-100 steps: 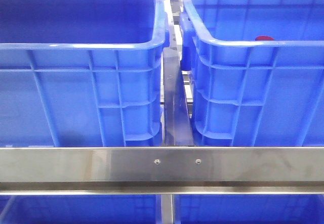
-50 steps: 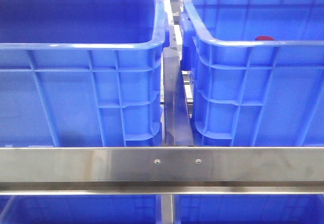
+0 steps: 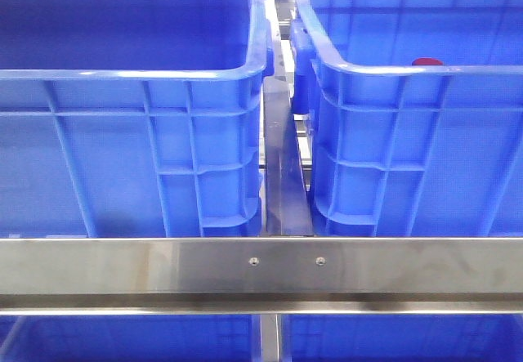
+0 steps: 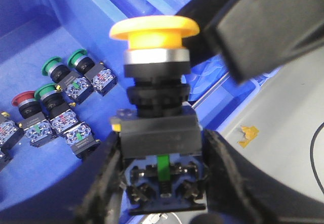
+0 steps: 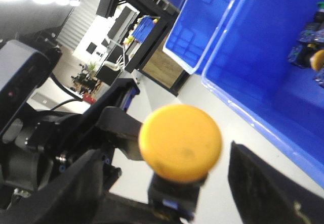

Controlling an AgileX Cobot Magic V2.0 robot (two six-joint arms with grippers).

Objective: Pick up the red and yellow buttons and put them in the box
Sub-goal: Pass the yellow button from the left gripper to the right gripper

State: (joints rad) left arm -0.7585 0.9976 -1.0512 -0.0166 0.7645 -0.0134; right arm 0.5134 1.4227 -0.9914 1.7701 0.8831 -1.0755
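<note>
In the left wrist view my left gripper (image 4: 163, 169) is shut on the black base of a yellow button (image 4: 154, 32), which stands upright between the fingers. A finger (image 4: 268, 32) of the right gripper hangs just beside the yellow cap. The right wrist view shows the same yellow button (image 5: 180, 143) between the wide-apart fingers of my right gripper (image 5: 169, 193), which is open and not touching it. A red button (image 4: 23, 100) lies in the blue crate (image 4: 30, 37) below. A red cap (image 3: 426, 62) peeks over the right crate's rim in the front view. Neither gripper shows in the front view.
Several green buttons (image 4: 50, 64) lie beside the red one in the crate. A grey floor (image 4: 288, 133) with a scrap of yellow tape (image 4: 249, 133) shows beyond the crate. Two tall blue crates (image 3: 131, 133) (image 3: 409, 149) stand behind a steel rail (image 3: 261, 268).
</note>
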